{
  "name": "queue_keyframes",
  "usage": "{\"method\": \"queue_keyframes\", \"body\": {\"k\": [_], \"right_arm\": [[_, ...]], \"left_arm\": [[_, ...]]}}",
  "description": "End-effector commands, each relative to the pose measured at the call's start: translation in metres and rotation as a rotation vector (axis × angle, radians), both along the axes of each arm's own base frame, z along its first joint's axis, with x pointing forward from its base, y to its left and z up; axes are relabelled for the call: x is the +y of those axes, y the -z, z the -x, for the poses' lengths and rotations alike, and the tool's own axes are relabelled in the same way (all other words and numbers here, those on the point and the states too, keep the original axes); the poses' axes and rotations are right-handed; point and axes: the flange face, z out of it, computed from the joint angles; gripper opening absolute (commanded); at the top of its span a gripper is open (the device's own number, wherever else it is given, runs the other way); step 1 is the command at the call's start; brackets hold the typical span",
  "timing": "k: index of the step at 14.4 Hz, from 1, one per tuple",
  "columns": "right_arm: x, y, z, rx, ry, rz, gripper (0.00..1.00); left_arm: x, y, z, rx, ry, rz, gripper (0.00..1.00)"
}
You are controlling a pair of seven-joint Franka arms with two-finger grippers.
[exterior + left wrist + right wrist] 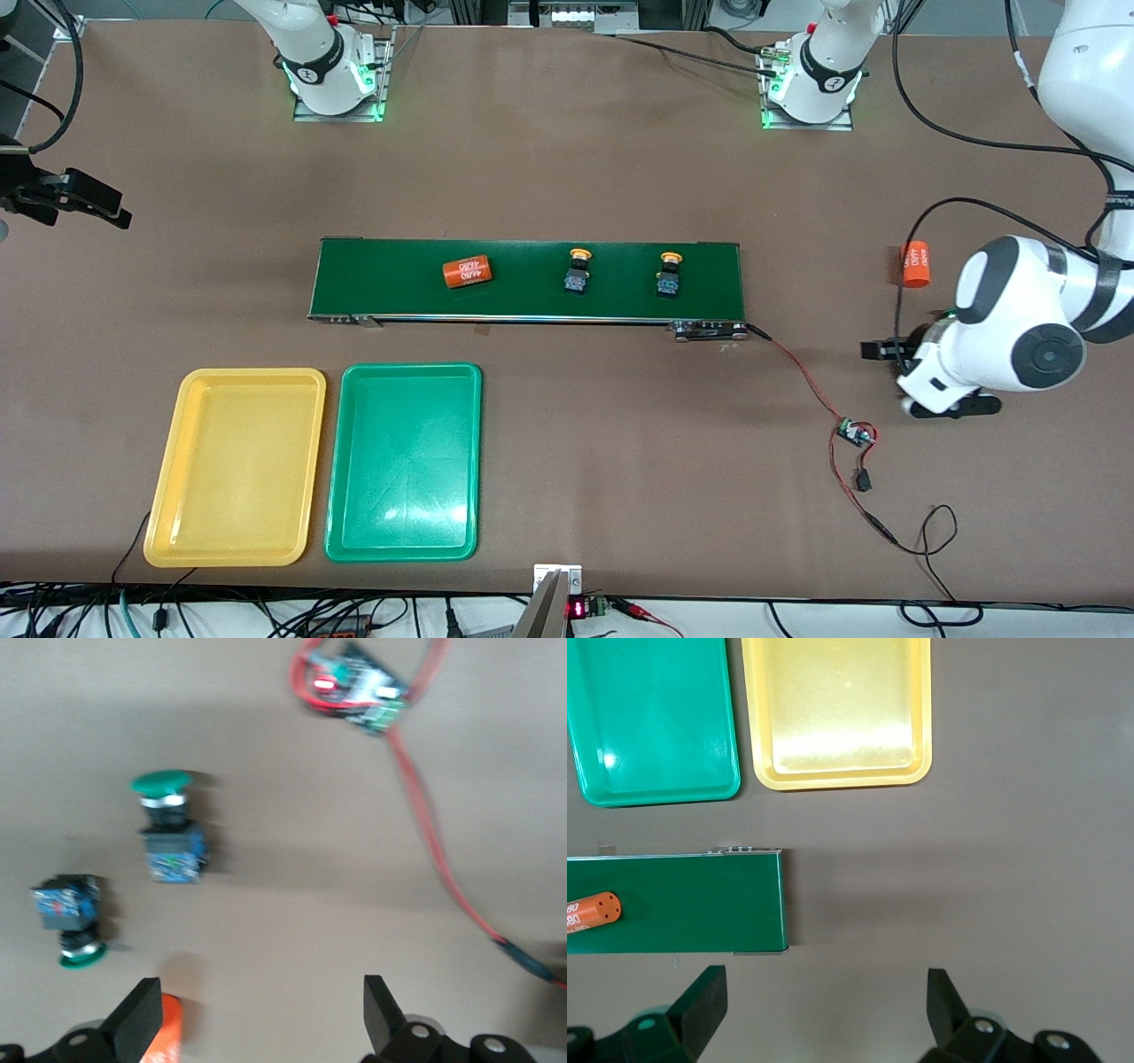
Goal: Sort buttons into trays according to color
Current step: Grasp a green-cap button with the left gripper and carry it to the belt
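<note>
Two yellow-capped buttons (578, 270) (670, 273) lie on the dark-green conveyor belt (381, 279). Two green-capped buttons (168, 828) (71, 917) lie on the bare table under my left arm; they show only in the left wrist view and are hidden in the front view. My left gripper (261, 1019) (879, 351) is open and empty, low over the table beside them. The yellow tray (237, 467) (837, 709) and the green tray (405, 461) (651, 718) sit side by side, both empty. My right gripper (824, 1010) (111, 213) is open and empty, high over bare table by the belt's right-arm end.
One orange cylinder (467, 270) (592, 911) lies on the belt. Another (915, 264) (168, 1028) lies by my left gripper's finger. A small circuit board (855, 434) (359, 691) with red wires (802, 372) lies near the left gripper.
</note>
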Motion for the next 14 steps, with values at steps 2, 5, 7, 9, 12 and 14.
{"method": "queue_keyframes", "body": {"k": [2, 5, 7, 9, 12, 14], "right_arm": [[0.001, 0.001, -0.012, -0.078, 0.001, -0.008, 1.00], [-0.001, 0.002, -0.010, -0.066, 0.001, -0.011, 1.00], [-0.006, 0.003, -0.010, -0.065, 0.010, -0.009, 1.00], [-0.012, 0.003, -0.009, -0.065, 0.022, -0.010, 1.00], [-0.004, 0.003, -0.007, -0.036, -0.014, 0.003, 1.00], [0.015, 0.007, -0.012, -0.028, -0.029, -0.002, 1.00]], "left_arm": [[0.030, 0.026, -0.006, -0.042, 0.054, -0.045, 1.00], [0.053, 0.070, 0.009, -0.118, 0.071, 0.028, 1.00], [0.065, 0.093, 0.015, -0.187, 0.084, 0.032, 1.00], [0.064, 0.099, 0.020, -0.180, 0.095, 0.028, 1.00], [0.067, 0.109, 0.030, -0.155, 0.092, 0.035, 0.77], [0.066, 0.107, 0.031, -0.147, 0.097, 0.031, 0.41]]}}
